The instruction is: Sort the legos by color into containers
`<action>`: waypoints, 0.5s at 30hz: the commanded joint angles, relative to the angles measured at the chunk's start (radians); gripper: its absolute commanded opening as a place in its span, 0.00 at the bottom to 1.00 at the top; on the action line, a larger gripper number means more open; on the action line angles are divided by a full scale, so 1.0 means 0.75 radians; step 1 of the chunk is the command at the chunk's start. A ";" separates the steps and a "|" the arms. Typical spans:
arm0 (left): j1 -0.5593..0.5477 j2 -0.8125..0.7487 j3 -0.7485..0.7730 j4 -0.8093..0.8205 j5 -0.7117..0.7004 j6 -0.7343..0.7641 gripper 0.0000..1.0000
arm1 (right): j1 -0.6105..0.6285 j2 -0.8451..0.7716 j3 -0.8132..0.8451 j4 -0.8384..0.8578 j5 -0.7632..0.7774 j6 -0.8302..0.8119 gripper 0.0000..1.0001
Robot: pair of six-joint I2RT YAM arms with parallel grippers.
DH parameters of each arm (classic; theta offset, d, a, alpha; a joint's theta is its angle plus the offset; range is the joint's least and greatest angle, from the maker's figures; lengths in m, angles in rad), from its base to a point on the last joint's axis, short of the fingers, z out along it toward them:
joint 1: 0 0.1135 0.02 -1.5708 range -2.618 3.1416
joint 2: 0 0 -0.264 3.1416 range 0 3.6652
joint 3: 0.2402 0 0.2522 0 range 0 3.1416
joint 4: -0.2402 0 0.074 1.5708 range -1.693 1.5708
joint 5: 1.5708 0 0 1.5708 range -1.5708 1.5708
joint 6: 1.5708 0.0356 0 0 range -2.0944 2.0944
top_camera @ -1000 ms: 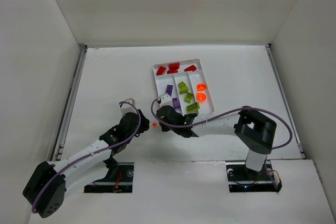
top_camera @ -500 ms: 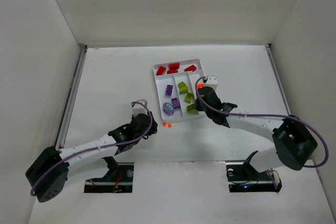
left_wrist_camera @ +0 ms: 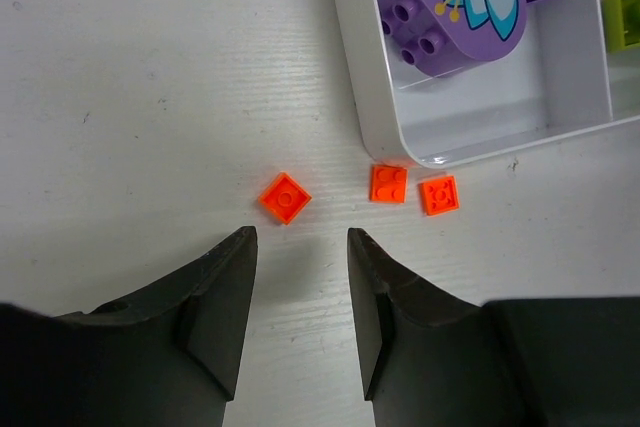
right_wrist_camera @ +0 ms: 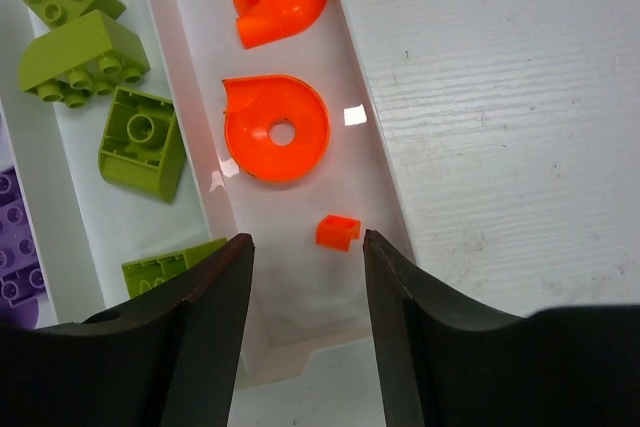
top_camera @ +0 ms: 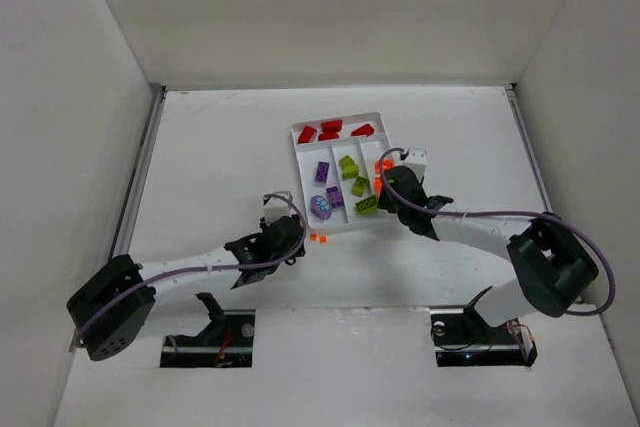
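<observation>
Orange bricks (left_wrist_camera: 388,184) on tabletop (left_wrist_camera: 130,77) below left jaws, parted, empty; right jaws likewise over tray (right_wrist_camera: 290,287).

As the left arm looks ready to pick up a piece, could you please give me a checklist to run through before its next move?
1. The left gripper is open and empty: ok.
2. The nearest orange piece is in line with the gap between the fingers: ok.
3. That piece lies apart from the other two orange pieces and the tray: ok.
4. All orange pieces sorted: not ok, three lie on the table.
5. The right gripper is open and empty over the orange section: ok.
6. Finger height above the table: cannot tell.
</observation>
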 commanded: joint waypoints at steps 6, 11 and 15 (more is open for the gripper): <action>-0.032 0.086 0.096 -0.010 -0.122 -0.029 0.37 | 0.006 -0.142 -0.094 0.139 0.035 0.008 0.55; -0.032 0.148 0.106 0.010 -0.157 -0.025 0.36 | 0.045 -0.195 -0.145 0.215 0.015 0.002 0.55; -0.016 0.172 0.108 0.025 -0.176 -0.015 0.36 | 0.049 -0.195 -0.147 0.217 -0.008 0.008 0.55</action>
